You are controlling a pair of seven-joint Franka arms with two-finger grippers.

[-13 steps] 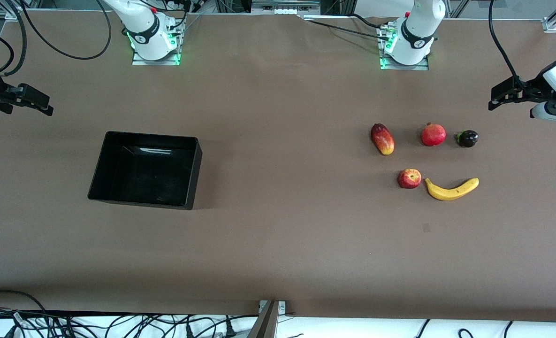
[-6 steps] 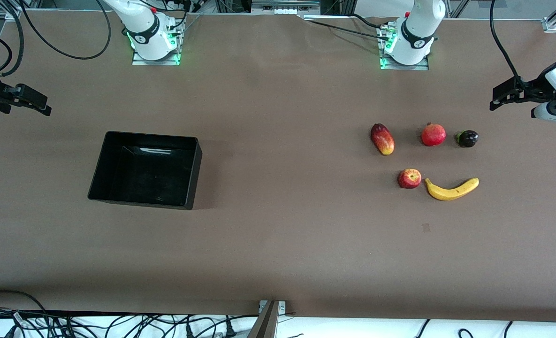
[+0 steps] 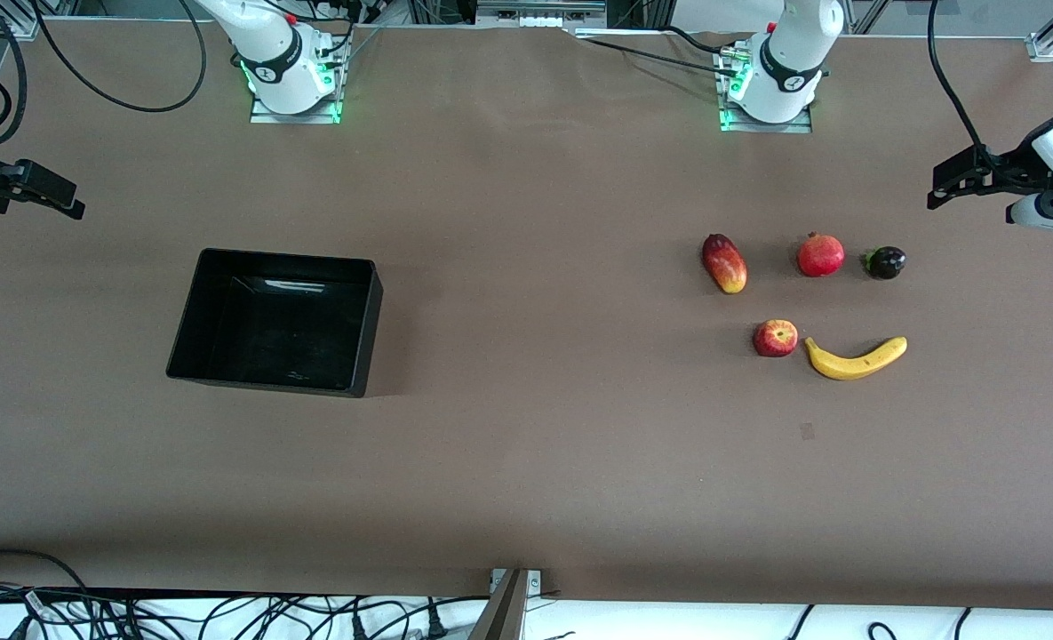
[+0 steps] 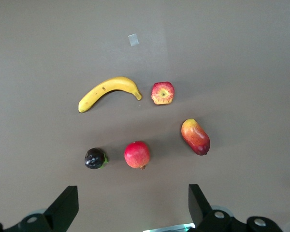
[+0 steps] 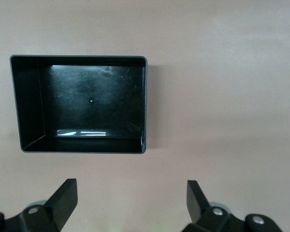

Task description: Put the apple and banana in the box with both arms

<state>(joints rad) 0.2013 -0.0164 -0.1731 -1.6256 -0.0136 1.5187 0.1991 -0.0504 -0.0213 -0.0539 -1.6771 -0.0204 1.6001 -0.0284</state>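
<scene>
Table [image 3: 526, 462] was brown; box [image 3: 362, 324] sat empty toward the right arm's end; right gripper [image 3: 71, 206] hung over the table edge there, jaws spread wide, nothing held; left gripper [image 3: 935, 196] hung over the opposite end, also wide open and empty; banana [image 3: 855, 359] lay just beside apple [image 3: 775, 339], apart from it; mango [image 3: 724, 263], pomegranate [image 3: 820, 255] and dark fruit [image 3: 886, 262] sat farther from the camera.

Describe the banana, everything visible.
The banana is a curved yellow fruit with dark tips and faint dark specks, skin smooth and whole. It lies flat on the brown table toward the left arm's end, beside the apple, one tip close to it but apart. Nothing touches it except the table.
</scene>
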